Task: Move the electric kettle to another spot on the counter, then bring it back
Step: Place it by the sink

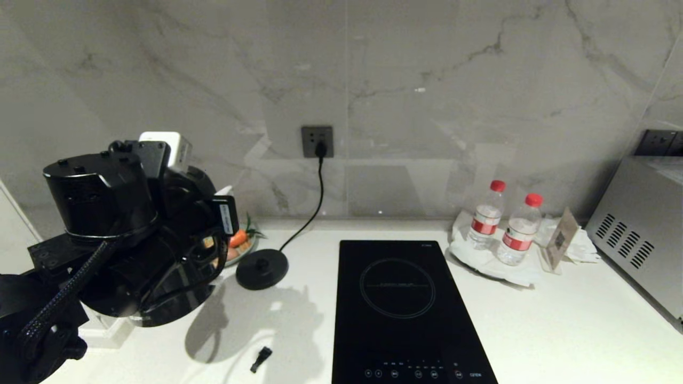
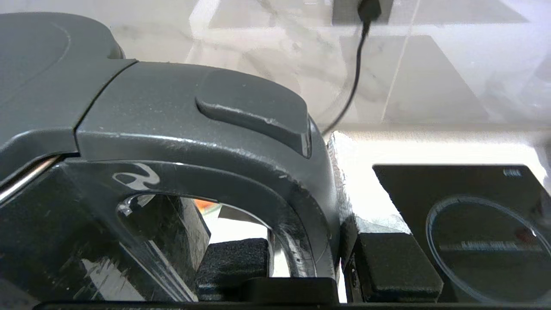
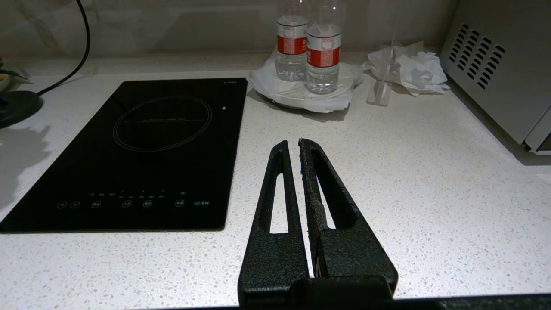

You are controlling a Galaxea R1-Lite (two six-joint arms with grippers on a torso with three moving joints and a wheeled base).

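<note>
In the head view my left tool (image 1: 205,250) grasps the electric kettle (image 1: 155,298) by its handle at about 8 o'clock, lifted off the desk (image 1: 560,330), with the empty base disc (image 1: 261,269) just beside it toward 2 o'clock. In the left wrist view one pad (image 2: 232,262) sits inside the handle loop (image 2: 241,172) and the other outside, clenched on it. In the right wrist view my right tool (image 3: 296,150) is clenched on nothing, so I judge both the setting down and the return are left.
</note>
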